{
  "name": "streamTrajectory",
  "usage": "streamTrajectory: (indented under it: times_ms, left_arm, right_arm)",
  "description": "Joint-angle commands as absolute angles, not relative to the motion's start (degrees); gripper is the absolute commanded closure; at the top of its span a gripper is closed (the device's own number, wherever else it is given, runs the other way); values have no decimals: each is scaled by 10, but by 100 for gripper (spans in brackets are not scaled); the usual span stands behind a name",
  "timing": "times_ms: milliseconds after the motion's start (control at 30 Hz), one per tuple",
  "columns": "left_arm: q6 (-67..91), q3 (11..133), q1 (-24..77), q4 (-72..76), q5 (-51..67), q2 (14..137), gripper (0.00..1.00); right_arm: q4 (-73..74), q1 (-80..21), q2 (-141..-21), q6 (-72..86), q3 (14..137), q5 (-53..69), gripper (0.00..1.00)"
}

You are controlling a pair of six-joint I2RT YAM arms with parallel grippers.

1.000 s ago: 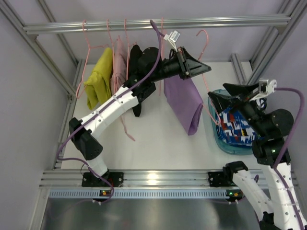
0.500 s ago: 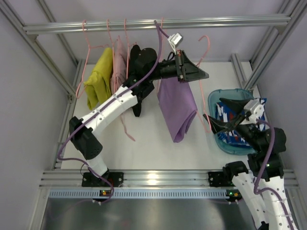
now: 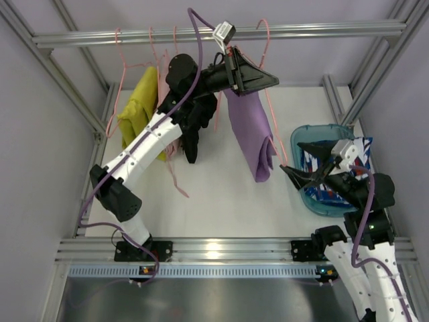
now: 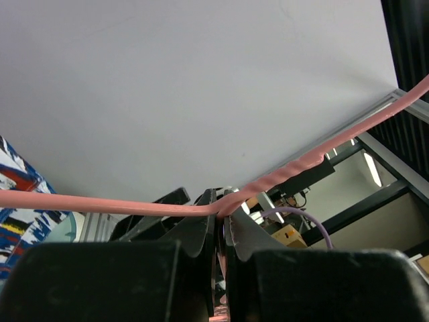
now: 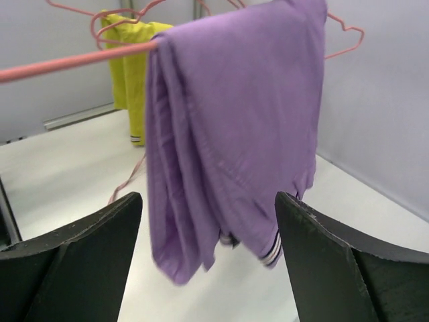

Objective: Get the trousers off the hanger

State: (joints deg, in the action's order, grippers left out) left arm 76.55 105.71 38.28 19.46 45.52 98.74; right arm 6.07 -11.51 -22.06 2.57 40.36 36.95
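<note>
Purple trousers (image 5: 228,134) hang folded over a thin pink wire hanger (image 5: 67,64). The left gripper (image 4: 218,221) is pinched tight on the hanger wire, up above the cloth. The right gripper (image 3: 297,156) has its fingers spread wide and holds nothing; the trousers hang out in front of them.

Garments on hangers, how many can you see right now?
4: yellow garment at the rail's left, pink garment beside it, black garment by the left arm, purple trousers on the hanger in the left gripper. The arm may hide more.

Grey walls (image 3: 37,168), white table (image 3: 221,194), alu frame rail (image 3: 322,29).
</note>
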Motion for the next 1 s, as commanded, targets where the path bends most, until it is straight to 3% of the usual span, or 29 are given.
streamTrajectory:
  times_ms: [0, 233, 433, 767, 967]
  left_arm:
    - [771, 1101, 372, 288, 451, 960, 100]
    - [763, 1100, 372, 283, 447, 957, 100]
    - [757, 1100, 372, 280, 448, 958, 100]
    - [752, 1107, 373, 279, 451, 963, 100]
    - [750, 1107, 374, 279, 451, 963, 100]
  right_arm:
    - [6, -119, -210, 6, 385, 434, 19]
    - [-98, -120, -292, 24, 410, 458, 27]
    - [-177, -140, -341, 45, 417, 457, 27]
    - [-189, -206, -355, 22, 418, 439, 27]
    - [-213, -214, -374, 25, 428, 392, 32]
